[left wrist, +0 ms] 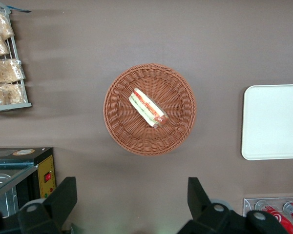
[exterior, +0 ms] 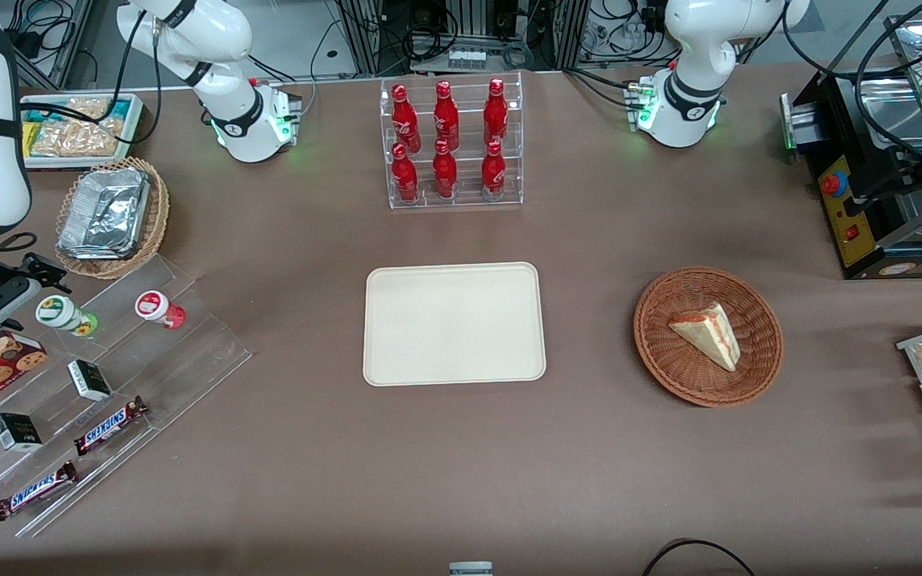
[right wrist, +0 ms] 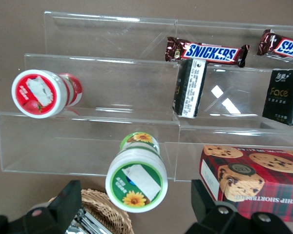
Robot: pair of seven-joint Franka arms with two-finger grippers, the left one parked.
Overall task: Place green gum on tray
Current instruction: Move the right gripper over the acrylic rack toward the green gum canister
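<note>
While tray (exterior: 454,323) sits bare, claw (right wrist: 132,207) hangs spread over green gum (right wrist: 136,178) on acrylic rack (right wrist: 88,131).

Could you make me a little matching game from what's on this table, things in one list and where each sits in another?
Things:
1. green gum
2. sandwich wedge
3. red bottles
4. gripper

Places:
A. in the round wicker basket
B. on the clear stepped shelf, beside the red gum
C. in the clear rack, farther from the front camera than the tray
D. fingers open, over the green gum

Pairs: 1-B, 2-A, 3-C, 4-D
</note>
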